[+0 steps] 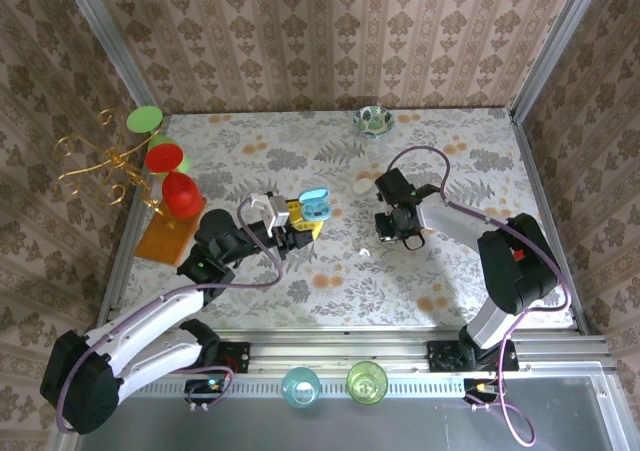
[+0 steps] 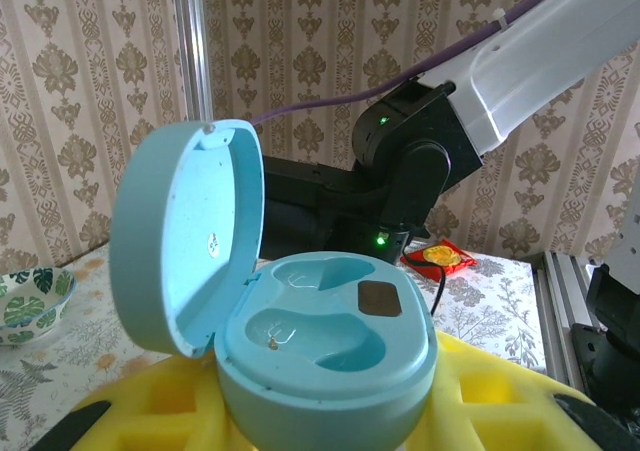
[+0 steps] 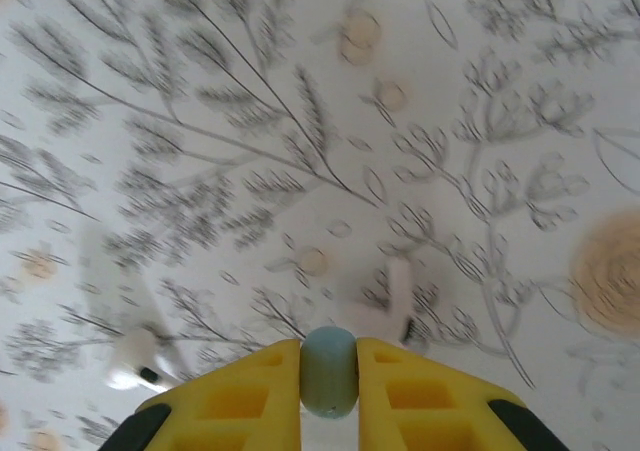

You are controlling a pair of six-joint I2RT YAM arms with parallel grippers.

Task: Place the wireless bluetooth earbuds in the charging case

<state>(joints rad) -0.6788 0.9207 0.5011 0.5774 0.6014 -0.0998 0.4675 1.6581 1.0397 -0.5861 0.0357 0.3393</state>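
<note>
Pale-blue charging case (image 2: pixel 330 361) stands open, apparently empty; right hand (image 3: pixel 329 356) pinches earbud (image 3: pixel 329 379).

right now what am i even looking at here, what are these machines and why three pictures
Two robot arms are bolted at the near edge of a flowered table. The overhead picture comes from a fixed camera above them. The other two come from a camera on each wrist. The left gripper holds an open pale-blue charging case with no bud in it. The right gripper pinches a pale-blue earbud. Two white earbuds, blurred, lie on the table below it.
</note>
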